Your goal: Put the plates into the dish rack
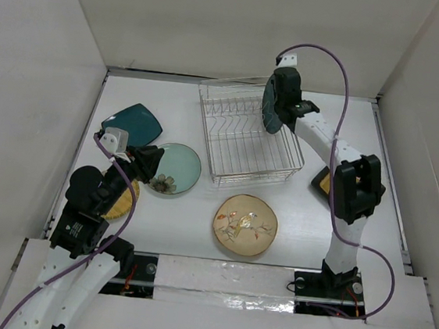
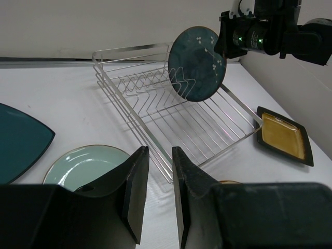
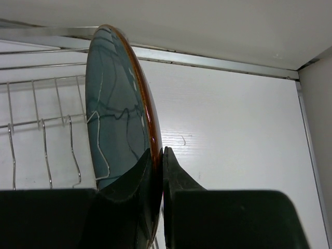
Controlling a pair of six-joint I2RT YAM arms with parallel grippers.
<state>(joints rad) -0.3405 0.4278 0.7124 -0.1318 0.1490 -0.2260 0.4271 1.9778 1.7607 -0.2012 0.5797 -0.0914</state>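
My right gripper (image 1: 278, 98) (image 3: 162, 151) is shut on the rim of the teal round plate (image 1: 269, 111) (image 3: 114, 104) (image 2: 197, 62) and holds it upright, on edge, in a slot at the right end of the dish rack (image 1: 241, 147) (image 2: 155, 98). The rack holds no other plates. My left gripper (image 1: 156, 167) (image 2: 160, 150) is open with a narrow gap and nothing in it, low over the left edge of the pale green plate (image 1: 176, 166) (image 2: 83, 163). The teal square plate (image 1: 133, 122) (image 2: 21, 140) lies behind it. The tan bird plate (image 1: 244, 224) lies in front of the rack.
A black-rimmed yellow square plate (image 1: 321, 179) (image 2: 282, 136) lies right of the rack, partly behind my right arm. A small orange-yellow plate (image 1: 125, 199) shows under my left arm. White walls enclose the table on three sides.
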